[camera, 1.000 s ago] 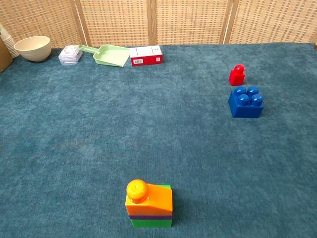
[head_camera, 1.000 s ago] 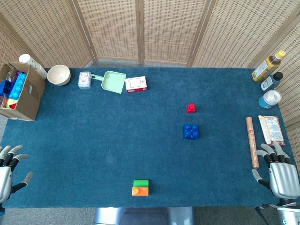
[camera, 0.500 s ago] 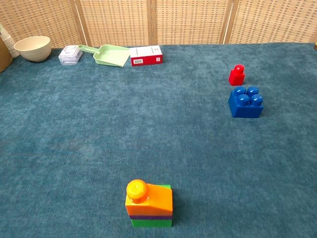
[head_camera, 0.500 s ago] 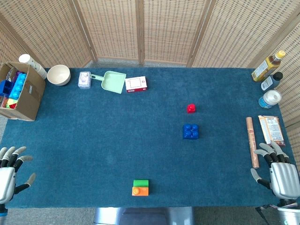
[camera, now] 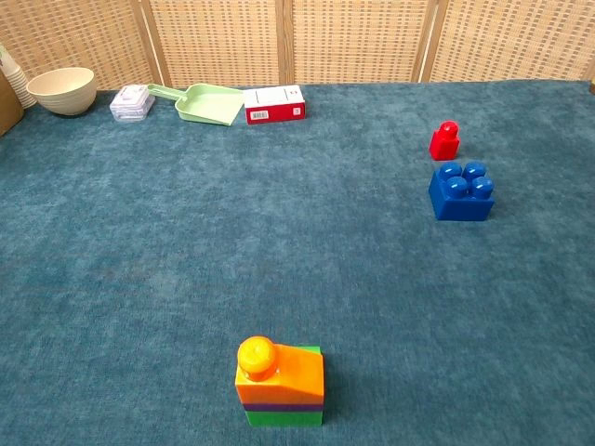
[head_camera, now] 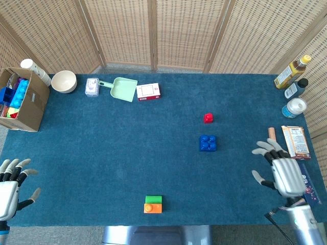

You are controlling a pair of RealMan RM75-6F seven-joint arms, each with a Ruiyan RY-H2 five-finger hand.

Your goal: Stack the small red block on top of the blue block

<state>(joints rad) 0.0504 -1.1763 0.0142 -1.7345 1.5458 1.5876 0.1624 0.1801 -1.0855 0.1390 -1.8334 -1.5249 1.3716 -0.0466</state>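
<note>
Head view: small red block (head_camera: 208, 118) sits on tabletop (head_camera: 122, 148), just behind blue block (head_camera: 207, 143), apart. Right robot hand (head_camera: 280, 171) fingers spread, empty, right of blue block. Left robot hand (head_camera: 11, 186) spread, empty, at near-left edge.
Chest view: red block (camera: 445, 140) just behind blue block (camera: 461, 191); neither robot hand shows.

Bench (head_camera: 102, 153) cloth deep blue. Small red block (head_camera: 208, 118), blue block (head_camera: 207, 143), orange-purple-green stack (camera: 279, 383). Pale green dustpan (head_camera: 121, 89), cream bowl (head_camera: 64, 81), tan woven screens (head_camera: 184, 30).
</note>
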